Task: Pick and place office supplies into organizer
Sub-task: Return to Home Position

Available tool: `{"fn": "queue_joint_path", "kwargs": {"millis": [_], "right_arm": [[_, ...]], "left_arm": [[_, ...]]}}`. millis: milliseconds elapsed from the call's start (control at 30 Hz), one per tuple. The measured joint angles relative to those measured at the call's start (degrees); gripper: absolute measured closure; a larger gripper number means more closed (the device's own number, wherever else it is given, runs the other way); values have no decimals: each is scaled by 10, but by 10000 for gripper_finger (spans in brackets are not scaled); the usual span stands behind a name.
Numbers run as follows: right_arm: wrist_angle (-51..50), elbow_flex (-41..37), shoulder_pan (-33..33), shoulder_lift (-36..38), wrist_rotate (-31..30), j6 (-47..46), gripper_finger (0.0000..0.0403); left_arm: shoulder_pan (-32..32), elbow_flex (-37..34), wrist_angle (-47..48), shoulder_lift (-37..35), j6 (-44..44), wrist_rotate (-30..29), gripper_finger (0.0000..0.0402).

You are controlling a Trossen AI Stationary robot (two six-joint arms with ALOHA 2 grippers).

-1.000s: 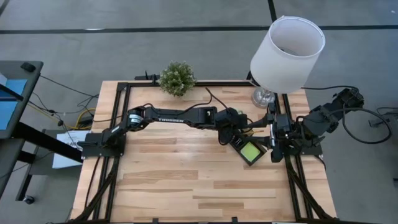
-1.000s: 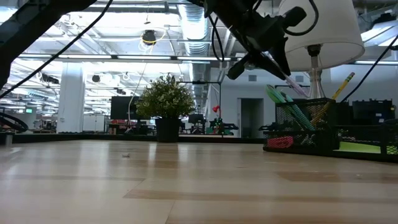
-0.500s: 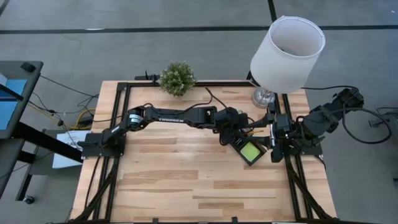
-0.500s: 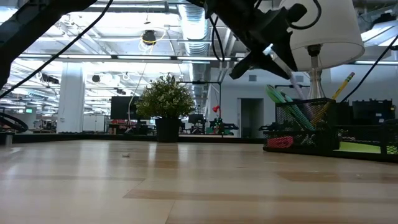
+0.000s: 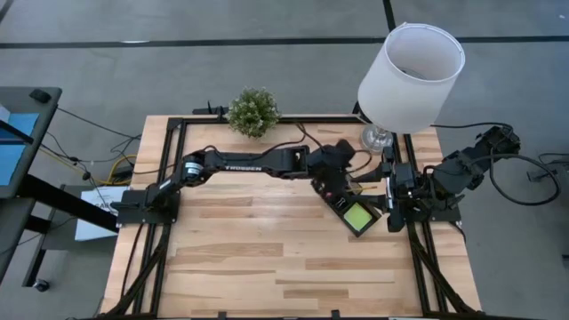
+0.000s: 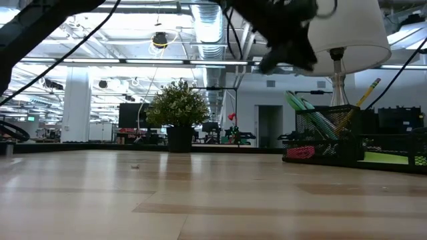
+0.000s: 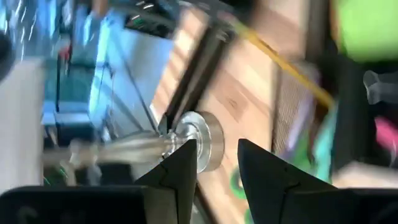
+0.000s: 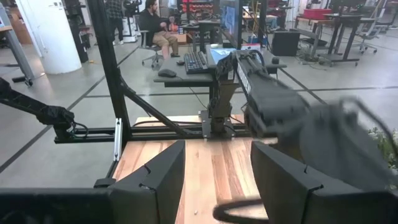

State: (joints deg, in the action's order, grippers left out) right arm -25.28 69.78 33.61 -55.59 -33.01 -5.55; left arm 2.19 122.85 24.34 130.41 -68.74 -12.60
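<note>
The black mesh organizer (image 5: 348,210) stands near the table's right edge, with the lime-green sticky-note pad (image 5: 357,216) lying in its tray. In the low view its cup (image 6: 325,133) holds green and teal scissors (image 6: 303,109) and a wooden pencil (image 6: 365,92), all leaning on the rim. My left gripper (image 7: 217,163) is open and empty. It hovers above and just beyond the organizer's far end (image 5: 334,165), high in the low view (image 6: 288,41). Its wrist view looks down on the pencil (image 7: 286,70), a pink item (image 7: 385,134) and a green loop (image 7: 239,183). My right gripper (image 8: 217,167) is open at the right edge (image 5: 393,197).
A lamp with a white shade (image 5: 411,64) stands on a metal base (image 7: 194,140) at the far right corner, close to my left gripper. A small potted plant (image 5: 253,111) sits at the far edge. Bare wood spreads over the table's left and near parts (image 5: 249,258).
My left gripper held a purple pen slanting down into the organizer's cup. The pen has left its fingers. The gripper has risen and drawn back toward the table's far edge and the lamp base.
</note>
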Motion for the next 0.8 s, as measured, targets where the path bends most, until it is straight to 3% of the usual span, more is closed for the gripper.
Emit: {"fn": "queue_joint_path", "kwargs": {"millis": [67,200,333,467,600,800], "right_arm": [[0,0,0,0,0,0,228],[0,0,0,0,0,0,228],[0,0,0,0,0,0,228],[-7,0,-3,0,-2,61,228],[-7,0,-13,0,-2,146,228],[-9,0,-42,0,1,137,228]], "left_arm": [[-5,37,31,0,101,4,292],[-7,123,196,-5,253,59,292],[-6,83,283,-77,317,87,292],[-10,84,413,-169,378,46,292],[-16,84,498,-269,466,48,292],[-38,84,583,-447,592,-41,292]]}}
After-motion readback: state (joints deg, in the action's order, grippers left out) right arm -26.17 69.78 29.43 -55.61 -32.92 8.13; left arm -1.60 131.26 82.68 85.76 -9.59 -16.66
